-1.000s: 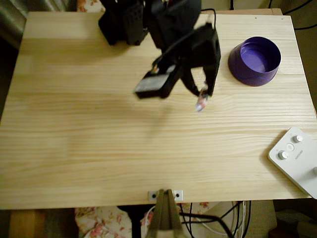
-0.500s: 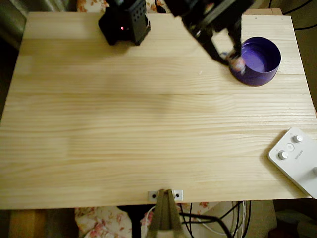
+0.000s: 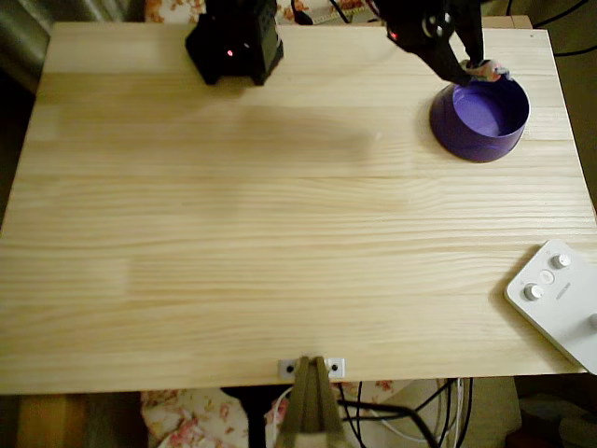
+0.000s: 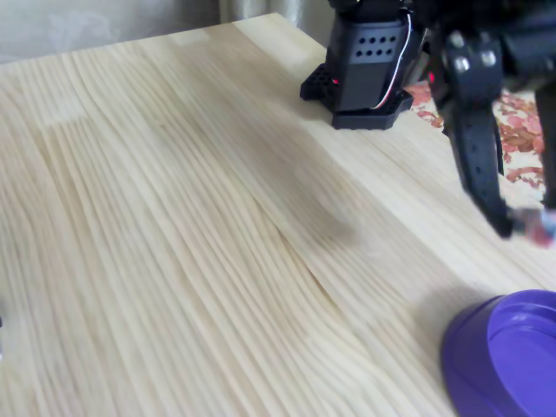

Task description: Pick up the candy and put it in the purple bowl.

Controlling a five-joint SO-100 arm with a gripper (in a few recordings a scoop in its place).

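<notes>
The purple bowl stands at the table's back right in the overhead view and at the lower right corner in the fixed view. My gripper hangs over the bowl's far rim, shut on the candy, a small pinkish sweet with pale twisted ends. In the fixed view the gripper is blurred. Its long black finger points down, with the candy at its tip, well above the bowl. Nothing shows inside the bowl.
The arm's black base sits at the back edge of the wooden table. A white box with round knobs lies at the front right corner. A bracket is fixed at the front edge.
The arm has swung from the table's middle to the back right, carrying the candy. It passed the bowl's near-left rim and now holds it over the far rim.
</notes>
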